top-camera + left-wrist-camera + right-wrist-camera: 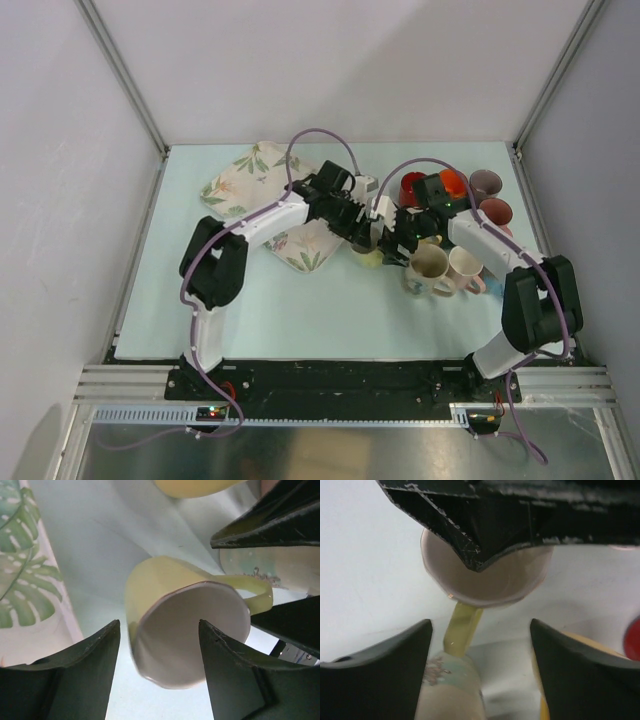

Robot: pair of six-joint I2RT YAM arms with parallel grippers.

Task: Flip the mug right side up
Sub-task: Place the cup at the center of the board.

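The yellow mug [150, 587] has a white inside, and its mouth [192, 630] faces up at the left wrist camera. Its handle [257, 592] points right. From above only a sliver of this mug [367, 258] shows under both grippers. My left gripper [159, 625] is open just above the rim, one finger on each side, and I see no contact. My right gripper [480, 622] is open too. The mug's handle [462, 627] lies loose between its fingers. In the top view the left gripper [362, 233] and right gripper [397, 240] meet over the mug.
A leaf-print tray [262, 185] lies at the back left. Several mugs crowd the right side: red [412, 187], orange [452, 182], two pinkish ones [485, 183], and a cream patterned mug [428, 268] touching the yellow handle. A yellow object [195, 486] sits just beyond.
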